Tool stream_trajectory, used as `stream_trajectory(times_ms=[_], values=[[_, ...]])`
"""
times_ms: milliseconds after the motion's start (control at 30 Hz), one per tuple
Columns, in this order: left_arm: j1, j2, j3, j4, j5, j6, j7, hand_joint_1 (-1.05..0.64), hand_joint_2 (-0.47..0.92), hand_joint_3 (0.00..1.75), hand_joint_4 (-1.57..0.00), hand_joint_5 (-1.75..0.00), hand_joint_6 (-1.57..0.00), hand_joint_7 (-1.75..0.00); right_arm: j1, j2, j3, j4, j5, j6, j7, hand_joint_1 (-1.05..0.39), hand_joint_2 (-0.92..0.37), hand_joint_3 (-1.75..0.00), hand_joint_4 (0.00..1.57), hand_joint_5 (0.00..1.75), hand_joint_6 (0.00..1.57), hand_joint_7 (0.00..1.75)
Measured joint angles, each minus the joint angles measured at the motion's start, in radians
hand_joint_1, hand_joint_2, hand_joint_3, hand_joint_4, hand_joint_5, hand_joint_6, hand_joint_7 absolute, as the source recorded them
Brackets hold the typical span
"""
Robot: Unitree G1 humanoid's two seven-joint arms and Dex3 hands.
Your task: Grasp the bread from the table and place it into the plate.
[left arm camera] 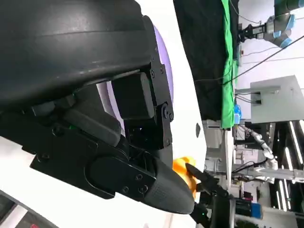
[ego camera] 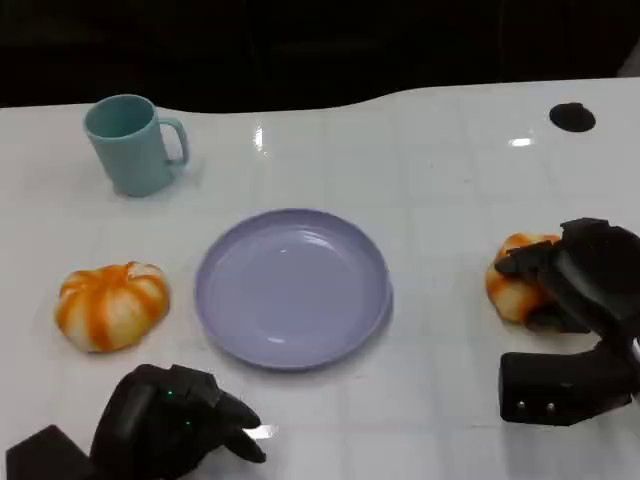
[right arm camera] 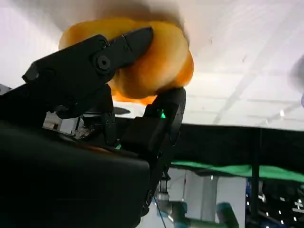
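White tabletop, dark backdrop beyond: my right hand is on the bread at three o'clock of the plate.

My fingers wrap over the bun's top and another presses its lower side in the right wrist view, so I read this as grasping it, though it looks to be resting on the tabletop, not lifted. To do this well I'd firm the hold gently, since soft bread squashes, raise it straight up, then carry it toward nine o'clock and set it down mid-plate. My left hand sits curled and holding nothing at the plate's seven o'clock. A second bun waits at nine o'clock, a teal mug at eleven.
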Motion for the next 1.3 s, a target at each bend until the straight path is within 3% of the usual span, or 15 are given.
stream_trajectory(times_ms=[133,367,433,467,500,533,567,633,867,1300], values=[[0.0,0.0,0.0,0.0,0.0,0.0,0.0,-1.05,0.89,0.0,-1.5,-0.55,-1.57,-0.24,0.0,0.0,0.004,0.001,0.0,-0.03,-0.052,-0.01,-0.8,0.0,0.91,1.75,0.91,1.37],[0.003,-0.001,-0.001,-0.01,0.0,0.0,0.0,-1.05,0.9,0.0,-1.5,-0.55,-1.57,-0.24,0.006,0.0,0.011,-0.08,0.01,-0.072,-0.09,-0.01,-0.81,-0.01,0.97,1.75,1.03,1.14],[0.004,-0.001,-0.001,-0.011,0.0,0.0,0.0,-1.05,0.9,0.0,-1.5,-0.55,-1.57,-0.24,0.017,0.0,0.009,-0.119,0.023,-0.091,-0.09,0.01,-0.81,-0.05,0.99,1.75,1.04,1.18],[0.006,-0.001,-0.001,-0.012,0.0,0.0,0.0,-1.05,0.9,0.0,-1.5,-0.55,-1.57,-0.24,0.023,0.0,0.008,-0.139,0.031,-0.102,-0.089,0.01,-0.76,-0.18,1.0,1.75,1.03,1.22],[0.007,-0.001,-0.001,-0.012,0.0,0.0,0.0,-1.05,0.9,0.0,-1.5,-0.55,-1.57,-0.25,0.03,0.0,0.007,-0.161,0.038,-0.112,-0.089,0.02,-0.47,-0.74,1.01,1.74,1.02,1.26],[0.008,-0.001,-0.001,-0.013,0.0,0.0,0.0,-1.05,0.9,0.0,-1.5,-0.55,-1.57,-0.25,0.035,0.001,0.005,-0.179,0.044,-0.122,-0.088,0.03,-0.33,-1.01,1.02,1.74,1.02,1.28],[0.008,-0.001,-0.001,-0.013,0.0,0.0,0.0,-1.05,0.9,0.0,-1.5,-0.55,-1.57,-0.25,0.039,0.003,0.002,-0.193,0.053,-0.135,-0.087,0.03,-0.24,-1.18,1.02,1.73,1.02,1.3],[0.011,-0.001,-0.001,-0.015,0.0,0.0,0.0,-1.05,0.89,0.0,-1.5,-0.55,-1.57,-0.25,0.041,0.009,-0.005,-0.215,0.076,-0.158,-0.082,0.03,-0.19,-1.3,1.02,1.74,0.99,1.36],[0.02,0.0,-0.002,-0.02,0.001,0.001,0.0,-1.05,0.89,0.0,-1.51,-0.55,-1.57,-0.25,0.036,0.098,-0.009,-0.229,0.119,-0.194,-0.055,-0.01,-0.16,-1.46,1.02,1.75,0.94,1.44],[0.025,-0.006,-0.01,-0.028,0.006,0.005,0.001,-1.05,0.89,0.0,-1.5,-0.55,-1.57,-0.24,-0.078,0.281,0.018,-0.073,0.137,-0.229,-0.028,-0.06,-0.25,-1.4,0.98,1.75,0.87,1.52]])
